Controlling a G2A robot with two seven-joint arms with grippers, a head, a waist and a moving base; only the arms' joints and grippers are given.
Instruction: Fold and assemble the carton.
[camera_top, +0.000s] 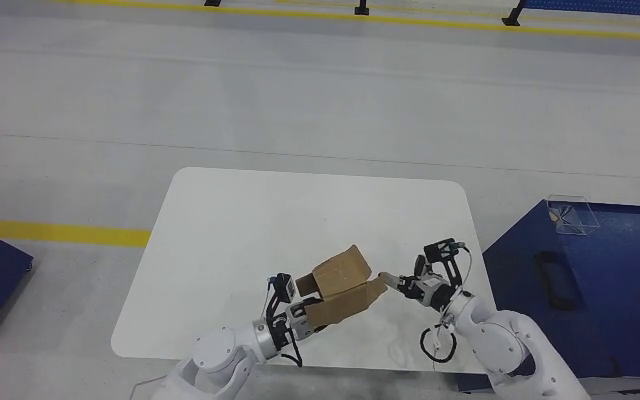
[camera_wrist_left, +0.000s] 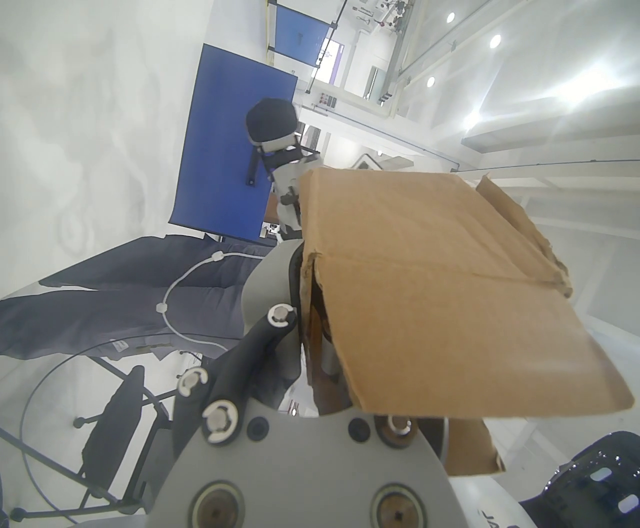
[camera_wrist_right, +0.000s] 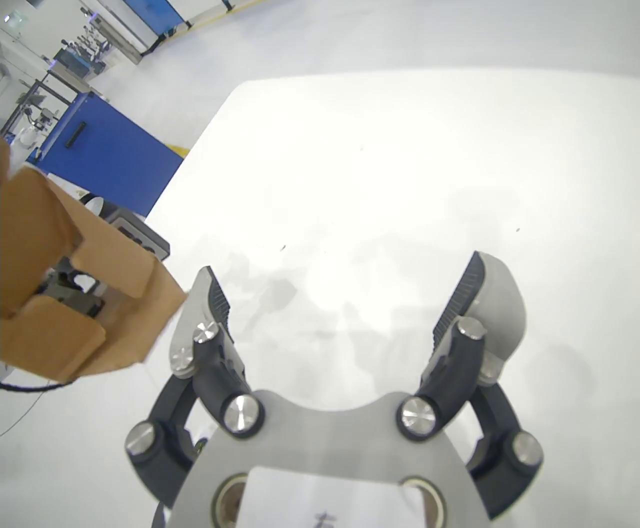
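Top view: my left tool (camera_top: 300, 302) is gripping the carton (camera_top: 343, 283) over the tabletop (camera_top: 300, 210). Its long axis is running straight across to my right tool (camera_top: 396, 284).

Left wrist: the carton's sitting right over the tool, hiding one of its fingers.

Right wrist: my right one's hanging wide open and empty, with the carton's open flapped end pointing its way, just beside one finger (camera_wrist_right: 212, 295).

top view looks steeply down on the surface (camera_top: 300, 215). wrist views sit close behind the left pincer (camera_top: 303, 297) and the right pincer (camera_wrist_right: 345, 300). all three share the carton (camera_top: 340, 283), near six o'clock in the top view.
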